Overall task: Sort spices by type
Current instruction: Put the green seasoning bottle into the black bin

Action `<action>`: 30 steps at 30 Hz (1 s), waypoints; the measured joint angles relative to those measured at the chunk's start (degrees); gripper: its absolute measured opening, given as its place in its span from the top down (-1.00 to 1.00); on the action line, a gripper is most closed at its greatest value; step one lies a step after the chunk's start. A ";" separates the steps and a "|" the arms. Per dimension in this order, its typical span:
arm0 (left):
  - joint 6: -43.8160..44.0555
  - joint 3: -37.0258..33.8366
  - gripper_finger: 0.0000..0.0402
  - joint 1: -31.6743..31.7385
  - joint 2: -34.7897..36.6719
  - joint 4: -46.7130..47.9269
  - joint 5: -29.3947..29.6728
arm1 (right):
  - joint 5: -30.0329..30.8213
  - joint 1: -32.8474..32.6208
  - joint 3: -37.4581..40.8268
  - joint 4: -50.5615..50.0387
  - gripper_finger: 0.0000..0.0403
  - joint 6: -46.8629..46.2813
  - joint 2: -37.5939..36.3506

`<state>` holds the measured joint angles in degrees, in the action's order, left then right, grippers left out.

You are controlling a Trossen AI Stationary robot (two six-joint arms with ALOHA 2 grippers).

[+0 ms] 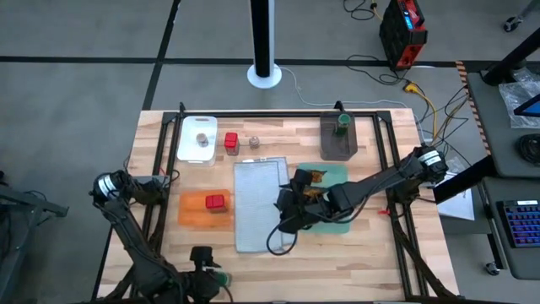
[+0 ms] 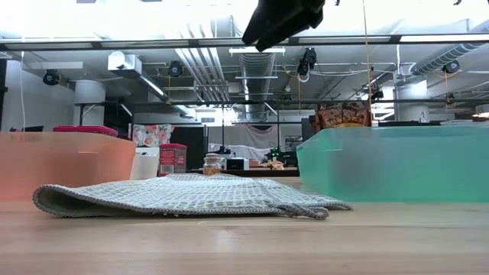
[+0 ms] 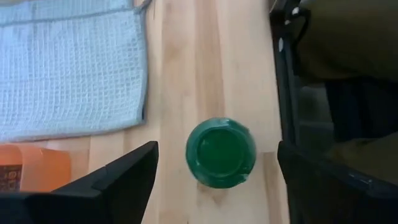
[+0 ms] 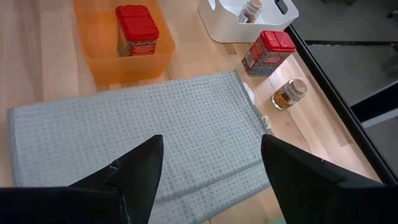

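A green-topped jar stands upright on the wood by the table's near edge. My left gripper hangs over it, open, a finger on either side and clear of it. My right gripper hovers open over the grey cloth, holding nothing. One red box sits in the orange tub. Another red box and a clear shaker stand on the wood beyond the cloth. A second shaker is in the white tray. A brown packet leans in the green tub.
A dark grey bin at the far right holds another green-topped jar. The grey cloth's near edge lies folded on the wood between the two tubs. A dark frame rail runs along the table edge beside the jar.
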<state>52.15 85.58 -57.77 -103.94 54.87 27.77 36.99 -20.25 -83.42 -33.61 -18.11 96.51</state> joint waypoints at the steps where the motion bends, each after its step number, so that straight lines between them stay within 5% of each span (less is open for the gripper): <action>1: 0.16 -0.50 -0.56 0.10 0.00 -0.45 -0.33 | 0.00 -0.14 0.00 0.00 -0.31 -0.04 0.00; 22: 1.08 -8.45 -0.55 1.66 1.07 -10.83 -1.27 | 0.00 -0.37 0.00 -0.04 -0.29 1.17 0.02; 30: 1.93 -15.61 -0.33 2.68 3.94 -21.05 -5.71 | 0.00 -0.46 0.00 -0.07 -0.35 1.59 0.02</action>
<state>54.08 69.97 -55.10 -100.00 33.83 22.07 36.99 -20.71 -83.42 -33.67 -16.51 96.53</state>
